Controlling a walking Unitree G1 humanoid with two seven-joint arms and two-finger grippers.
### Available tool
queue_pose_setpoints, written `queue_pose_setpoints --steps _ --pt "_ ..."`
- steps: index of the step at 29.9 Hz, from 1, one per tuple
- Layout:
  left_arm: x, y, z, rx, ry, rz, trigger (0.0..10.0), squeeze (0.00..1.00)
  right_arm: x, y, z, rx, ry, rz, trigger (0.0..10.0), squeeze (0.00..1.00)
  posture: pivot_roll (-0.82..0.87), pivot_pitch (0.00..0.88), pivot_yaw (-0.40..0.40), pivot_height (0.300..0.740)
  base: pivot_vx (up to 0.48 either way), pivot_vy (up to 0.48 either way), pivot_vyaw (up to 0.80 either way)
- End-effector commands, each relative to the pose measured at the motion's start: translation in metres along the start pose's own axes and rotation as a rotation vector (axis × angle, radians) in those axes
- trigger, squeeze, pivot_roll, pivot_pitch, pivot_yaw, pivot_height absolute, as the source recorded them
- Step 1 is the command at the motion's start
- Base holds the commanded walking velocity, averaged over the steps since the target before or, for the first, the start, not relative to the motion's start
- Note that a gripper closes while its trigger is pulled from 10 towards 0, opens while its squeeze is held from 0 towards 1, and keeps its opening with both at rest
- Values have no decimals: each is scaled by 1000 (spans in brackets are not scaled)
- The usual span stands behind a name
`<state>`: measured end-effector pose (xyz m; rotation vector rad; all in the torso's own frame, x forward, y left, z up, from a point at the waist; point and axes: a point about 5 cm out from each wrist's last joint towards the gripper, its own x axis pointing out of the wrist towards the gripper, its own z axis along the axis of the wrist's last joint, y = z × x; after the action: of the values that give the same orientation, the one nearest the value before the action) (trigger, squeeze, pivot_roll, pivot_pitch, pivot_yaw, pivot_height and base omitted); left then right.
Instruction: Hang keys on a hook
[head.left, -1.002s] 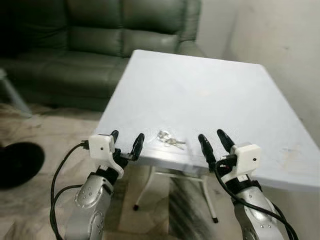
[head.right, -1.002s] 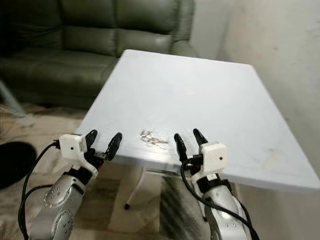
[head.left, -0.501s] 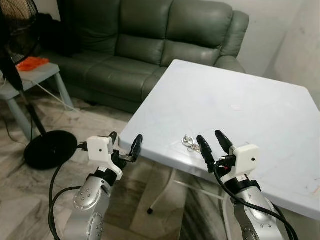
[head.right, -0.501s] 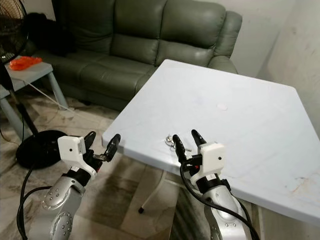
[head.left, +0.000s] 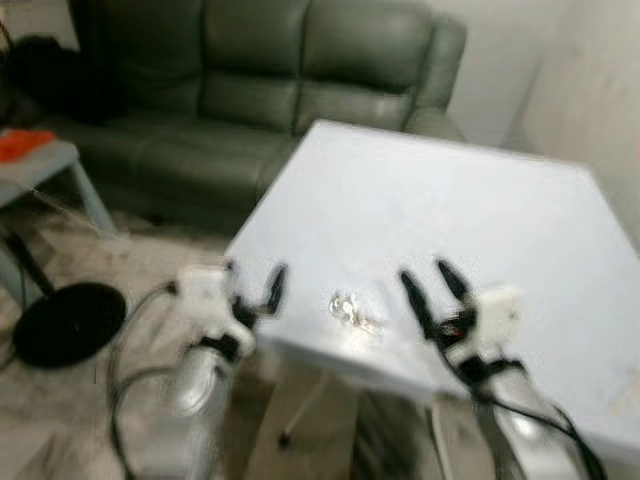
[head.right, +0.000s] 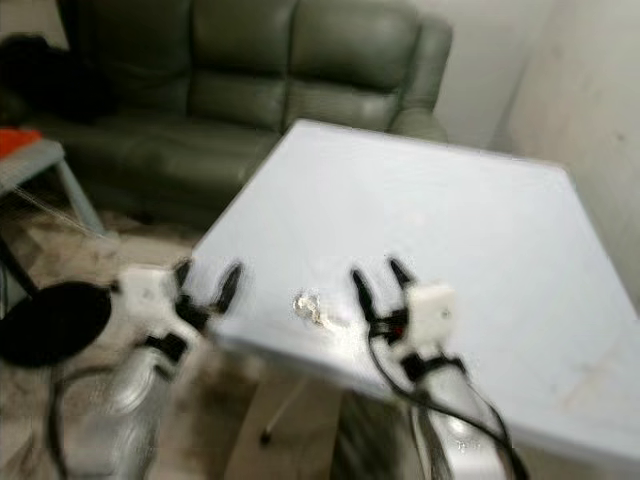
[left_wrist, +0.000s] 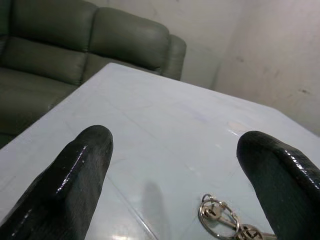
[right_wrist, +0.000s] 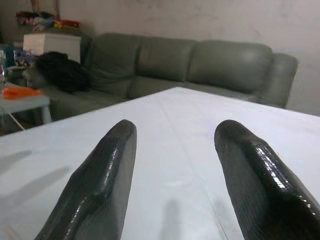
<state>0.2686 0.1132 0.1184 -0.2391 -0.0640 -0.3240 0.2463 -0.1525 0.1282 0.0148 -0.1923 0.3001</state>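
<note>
Meanwhile, the left end effector (head.left: 252, 283) hovers at the near edge of the white desk (head.left: 480, 210), fingers spread and holding nothing. The keys (head.left: 347, 309) lie flat on the desk between it and the right end effector (head.left: 428, 284), whose fingers are likewise spread. Beyond both stands a green sofa (head.left: 250, 80).

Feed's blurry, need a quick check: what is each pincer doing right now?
Left pincer: open, empty, at the white table's near edge.
Right pincer: open, empty, over the table beside the small silver keys.
</note>
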Motion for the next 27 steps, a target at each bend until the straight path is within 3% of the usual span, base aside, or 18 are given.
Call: queue_pose_setpoints --steps 1,13,27 --pt "-4 6 -1 18 11 17 10000 0 2 3 2 17 -6 11 10000 0 22 20 -78 740 0 0 0" --pt "-10 -3 -7 23 37 -91 10000 0 3 0 0 -28 22 84 10000 0 20 27 -78 740 0 0 0" --pt "-19 -15 -17 64 91 -214 10000 0 18 -10 -9 -116 96 193 10000 0 27 32 -84 740 0 0 0"
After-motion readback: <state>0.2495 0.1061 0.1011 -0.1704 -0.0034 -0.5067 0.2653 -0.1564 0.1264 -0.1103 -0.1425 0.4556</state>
